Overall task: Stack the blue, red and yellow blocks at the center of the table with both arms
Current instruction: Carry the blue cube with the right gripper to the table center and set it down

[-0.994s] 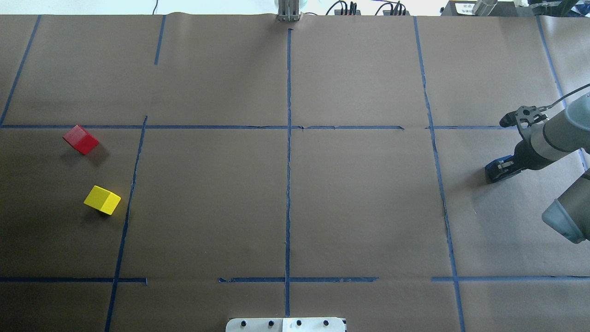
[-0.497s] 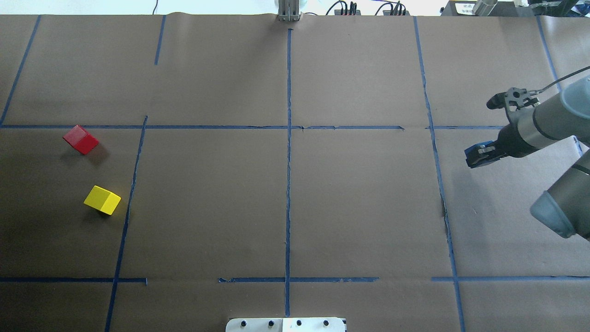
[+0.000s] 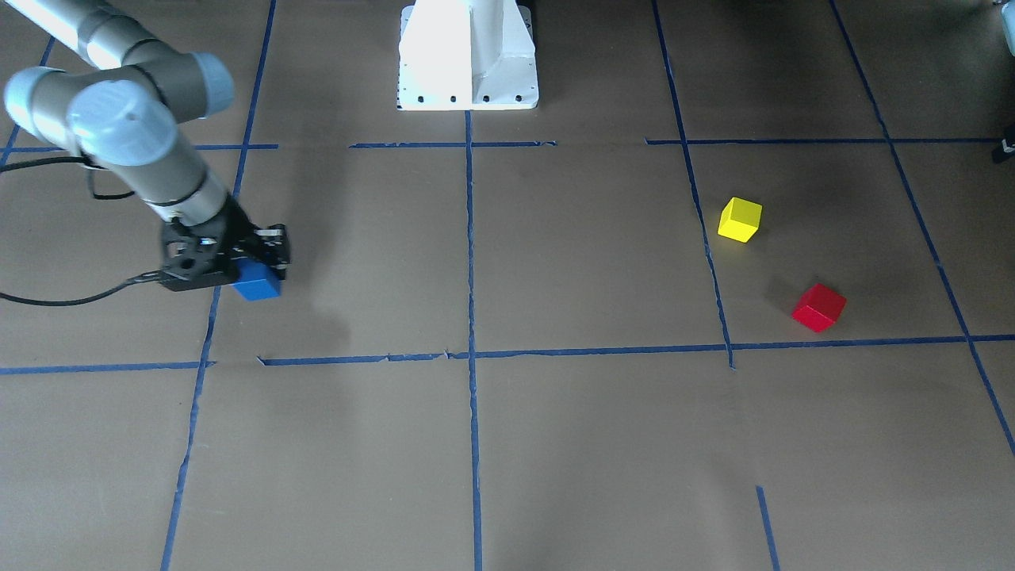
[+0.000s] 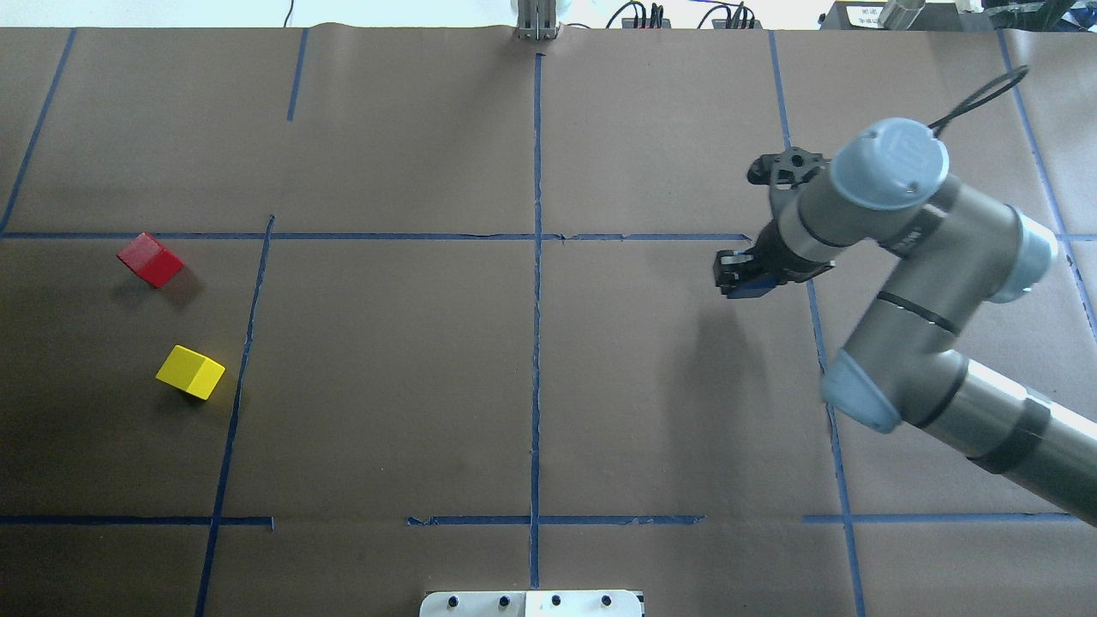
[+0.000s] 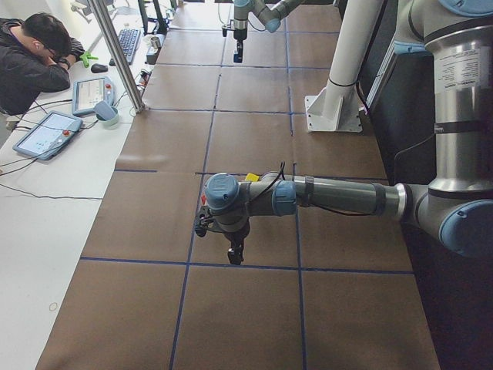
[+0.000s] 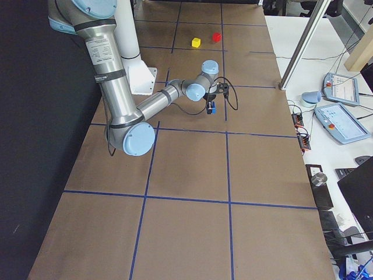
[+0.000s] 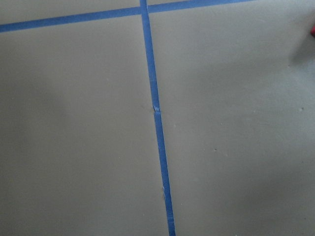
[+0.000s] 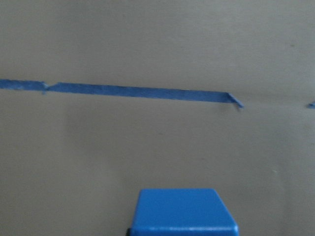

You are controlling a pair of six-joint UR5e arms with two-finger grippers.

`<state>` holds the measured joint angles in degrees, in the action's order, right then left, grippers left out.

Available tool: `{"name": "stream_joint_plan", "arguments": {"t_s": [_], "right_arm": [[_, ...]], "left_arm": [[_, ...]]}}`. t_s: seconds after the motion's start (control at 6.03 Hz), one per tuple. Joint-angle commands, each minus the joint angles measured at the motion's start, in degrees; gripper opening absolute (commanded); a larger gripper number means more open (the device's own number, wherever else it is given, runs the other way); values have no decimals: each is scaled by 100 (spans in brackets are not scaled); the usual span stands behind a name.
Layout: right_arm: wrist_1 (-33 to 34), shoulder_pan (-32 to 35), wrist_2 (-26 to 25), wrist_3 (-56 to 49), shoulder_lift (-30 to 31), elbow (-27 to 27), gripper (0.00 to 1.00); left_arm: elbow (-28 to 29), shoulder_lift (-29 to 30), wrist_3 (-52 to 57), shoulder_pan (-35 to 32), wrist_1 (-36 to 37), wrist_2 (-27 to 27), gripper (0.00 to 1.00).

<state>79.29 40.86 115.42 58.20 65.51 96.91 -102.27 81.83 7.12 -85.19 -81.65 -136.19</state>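
A wide table (image 4: 386, 386) of brown paper, marked into big squares by blue tape lines, stretches out ahead of the robot's white pedestal (image 3: 468, 55).

The right arm (image 4: 900, 223) reaches out ahead of the pedestal on the robot's right side, its forearm bent back towards the middle line. The right gripper (image 4: 739, 276) points down with its fingers clenched on the blue block (image 3: 257, 281). The block sticks out below the fingertips. Its shadow falls on the paper apart from it, so it appears to be lifted off the table. The right wrist camera shows the block's top face filling the bottom of its view, with a tape line on the paper beyond.

The red block (image 4: 150, 259) and yellow block (image 4: 190, 372) sit on the paper ahead of the pedestal on the robot's far left side, well apart from the blue one. They are near each other but not touching, and the yellow one is the closer of the two to the pedestal.

The left arm (image 5: 339, 196) shows in the side view and at the front view's right edge, stretched out level above the table on the pedestal's left. The left gripper (image 5: 235, 253) hangs downward, and whether its fingers are spread or closed cannot be told.
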Motion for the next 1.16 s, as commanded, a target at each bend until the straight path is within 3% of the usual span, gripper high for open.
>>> {"name": "stream_joint_plan", "arguments": {"t_s": [0.0, 0.17, 0.66, 0.99], "right_arm": [[403, -385, -265, 681, -1491, -1089, 26], [412, -630, -501, 1093, -2167, -1731, 27], [421, -1097, -933, 1212, -3014, -2690, 34], [403, -1168, -934, 1211, -3027, -2739, 43]], "left_arm": [[-4, 0, 0, 3, -8, -4, 100], [-4, 0, 0, 3, -17, -4, 100], [-4, 9, 0, 3, -26, -4, 100], [-4, 0, 0, 3, -26, 4, 100]]}}
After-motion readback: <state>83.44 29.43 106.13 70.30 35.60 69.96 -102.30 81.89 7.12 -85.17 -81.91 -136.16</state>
